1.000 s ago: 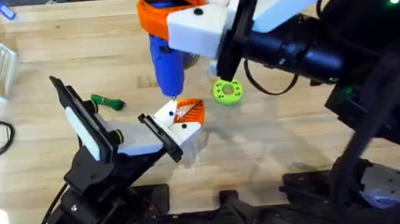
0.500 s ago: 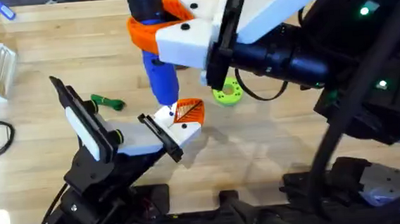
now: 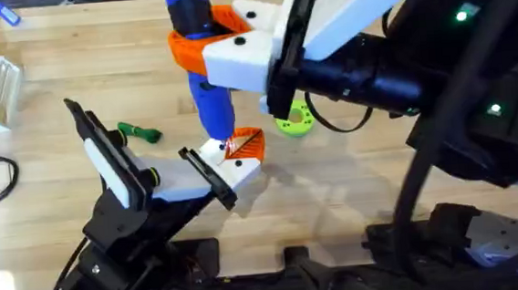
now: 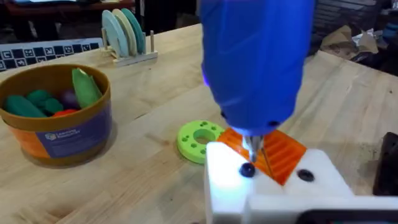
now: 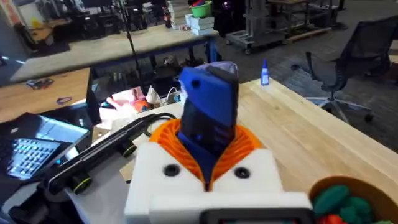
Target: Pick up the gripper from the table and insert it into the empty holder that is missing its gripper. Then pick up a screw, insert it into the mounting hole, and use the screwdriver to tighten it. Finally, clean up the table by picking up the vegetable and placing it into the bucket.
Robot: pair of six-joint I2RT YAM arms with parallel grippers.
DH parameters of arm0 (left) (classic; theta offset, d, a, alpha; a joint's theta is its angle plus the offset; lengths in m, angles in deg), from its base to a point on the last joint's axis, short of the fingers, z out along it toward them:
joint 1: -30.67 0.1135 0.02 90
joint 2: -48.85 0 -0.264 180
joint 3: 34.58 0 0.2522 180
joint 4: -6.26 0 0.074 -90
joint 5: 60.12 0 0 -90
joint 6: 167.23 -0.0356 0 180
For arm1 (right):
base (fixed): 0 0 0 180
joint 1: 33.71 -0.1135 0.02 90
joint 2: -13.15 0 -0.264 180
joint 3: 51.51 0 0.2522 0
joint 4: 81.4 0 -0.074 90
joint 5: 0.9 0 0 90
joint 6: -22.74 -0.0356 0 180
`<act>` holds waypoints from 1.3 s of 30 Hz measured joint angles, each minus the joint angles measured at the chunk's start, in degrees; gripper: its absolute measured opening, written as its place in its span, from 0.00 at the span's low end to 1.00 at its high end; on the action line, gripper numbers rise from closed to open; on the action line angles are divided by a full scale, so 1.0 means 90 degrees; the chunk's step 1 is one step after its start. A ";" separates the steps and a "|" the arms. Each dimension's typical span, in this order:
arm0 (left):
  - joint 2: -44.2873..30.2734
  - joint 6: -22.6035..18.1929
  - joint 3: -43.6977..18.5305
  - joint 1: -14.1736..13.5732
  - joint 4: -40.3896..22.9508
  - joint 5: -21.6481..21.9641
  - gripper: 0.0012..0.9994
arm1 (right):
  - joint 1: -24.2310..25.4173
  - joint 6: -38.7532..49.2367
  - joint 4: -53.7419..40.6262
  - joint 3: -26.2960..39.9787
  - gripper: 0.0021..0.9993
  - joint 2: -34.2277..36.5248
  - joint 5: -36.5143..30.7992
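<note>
Pinching the blue screwdriver (image 3: pixel 206 71) upright, the right gripper's (image 3: pixel 224 39) orange fingers have its tip down on a screw (image 4: pixel 247 169) in the white holder (image 3: pixel 228 163), beside the orange gripper (image 3: pixel 245 145). The left fingers are closed. Farther out: vegetable (image 3: pixel 139 132) on the counter (image 3: pixel 352 170), bucket (image 4: pixel 57 115).

screwdriver (image 4: pixel 255 62) top cut off, bucket (image 5: pixel 348 202) partly cropped
</note>
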 joint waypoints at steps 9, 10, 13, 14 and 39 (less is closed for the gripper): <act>0.0000 0.0000 0.0000 0.0000 0.0002 0.0000 0.01 | 0.0000 0.0000 0.0097 0.0000 0.02 0.0000 0.0001; 0.0000 0.0000 0.0000 0.0001 0.0000 0.0000 0.01 | 0.0000 0.0000 0.0129 0.0000 0.02 0.0000 0.0000; 0.0000 0.0000 0.0000 0.0001 0.0000 -0.0001 0.01 | 0.0000 0.0000 0.0151 0.0000 0.02 0.0000 0.0001; 0.0000 0.0000 0.0000 0.0000 0.0000 0.0000 0.01 | 0.0000 0.0000 0.0144 0.0000 0.02 0.0000 0.0001; 0.0000 0.0000 0.0000 0.0002 0.0002 0.0000 0.01 | -0.0066 0.0000 0.0113 0.0000 0.02 0.0077 -0.0001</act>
